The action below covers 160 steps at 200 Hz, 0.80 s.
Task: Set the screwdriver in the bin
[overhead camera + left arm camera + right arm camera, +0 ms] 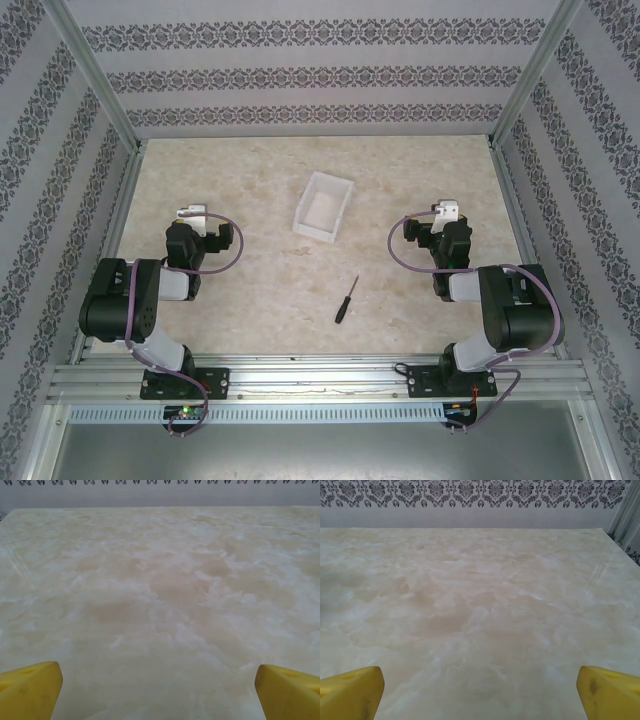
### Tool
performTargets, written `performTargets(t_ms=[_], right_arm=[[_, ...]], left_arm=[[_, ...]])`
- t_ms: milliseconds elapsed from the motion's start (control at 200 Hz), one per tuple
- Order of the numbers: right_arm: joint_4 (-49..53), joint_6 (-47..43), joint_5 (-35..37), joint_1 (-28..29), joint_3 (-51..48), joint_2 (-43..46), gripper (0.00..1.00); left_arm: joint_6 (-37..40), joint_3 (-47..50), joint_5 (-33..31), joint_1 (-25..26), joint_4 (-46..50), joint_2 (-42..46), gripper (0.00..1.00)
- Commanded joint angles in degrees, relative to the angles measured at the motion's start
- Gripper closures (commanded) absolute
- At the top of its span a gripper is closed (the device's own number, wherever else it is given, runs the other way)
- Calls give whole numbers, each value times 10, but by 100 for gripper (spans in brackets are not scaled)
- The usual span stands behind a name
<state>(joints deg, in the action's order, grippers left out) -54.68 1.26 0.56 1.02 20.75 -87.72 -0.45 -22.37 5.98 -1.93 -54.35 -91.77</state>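
- Claws gape wide and empty: left gripper (pixel 160 692) and right gripper (pixel 480 695) hover over the table (pixel 250 300).
- Farther out, the screwdriver (pixel 345 300) lies flat between the arms, nearer the right one.
- Beyond it, well apart, sits the bin (pixel 323 207).

Both arms sit folded close to their bases, elbows raised, wrists aimed forward. The left gripper (pixel 190 214) and right gripper (pixel 445 211) are level with each other, well apart, and hold nothing. In the wrist views the left's yellow fingertips (pixel 30 690) and the right's (pixel 607 692) sit at the lower corners, jaws spread wide.
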Motion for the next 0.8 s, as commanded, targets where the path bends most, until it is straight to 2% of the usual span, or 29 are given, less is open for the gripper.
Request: performTargets(t_ms=[0,300,430,570,644,704,729,794], right_arm=[[-21,-4,4,6,1,-5,2],[-21,-4,2,5,1,-5,2],[-22,16,37,-1,-1,-4,2],[-38,23,48,-3,-7,-4,2],[-48,35,72,-6,-25,8,2],[-6,34,83,-5,-24,46,2],[-3,35,107,-1,-23,60,2],[80,48,157,3,-14,120,2]], left_arm=[[6,1,9,4,4,6,1],[5,1,6,3,3,6,1],[21,-7,46,3,34,31,1],[22,-55,61,4,191,103,1],[46,-82,91,4,287,142,1],[69,-107,111,4,368,177,1],[75,-118,113,4,404,191,1],[95,-154,114,4,502,223,1]])
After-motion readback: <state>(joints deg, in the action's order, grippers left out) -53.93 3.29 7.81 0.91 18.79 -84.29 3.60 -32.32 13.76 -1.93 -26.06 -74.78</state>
